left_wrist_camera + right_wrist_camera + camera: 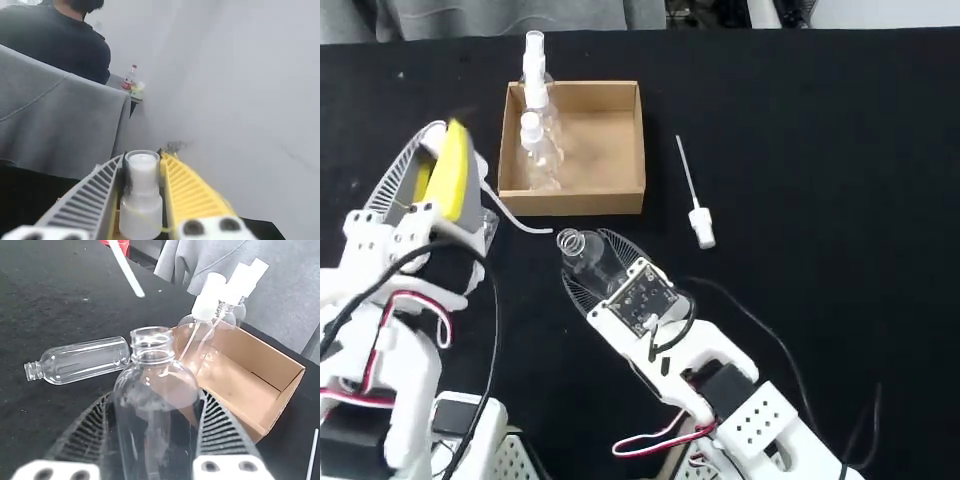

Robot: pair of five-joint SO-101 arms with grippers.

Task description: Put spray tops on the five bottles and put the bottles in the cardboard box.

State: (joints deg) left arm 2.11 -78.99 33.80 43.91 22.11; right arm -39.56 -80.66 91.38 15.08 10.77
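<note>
My right gripper (pixel 582 250) (pixel 156 399) is shut on a clear open-necked bottle (pixel 588 256) (pixel 152 390), held just in front of the cardboard box (pixel 610 150) (pixel 260 375). My left gripper (pixel 440 138) (pixel 142 161), left of the box and raised, is shut on a white spray top (pixel 141 197); its thin tube (pixel 520 222) (pixel 126 267) trails toward the held bottle. Capped bottles (pixel 538 140) (pixel 200 330) stand along the box's left side. Another open bottle (pixel 80 360) lies on the table. A loose spray top (pixel 700 222) lies right of the box.
The black table (pixel 820 150) is open to the right of the loose spray top. Cables (pixel 760 330) run behind my right arm. A grey cloth (pixel 55 125) hangs past the table's far edge.
</note>
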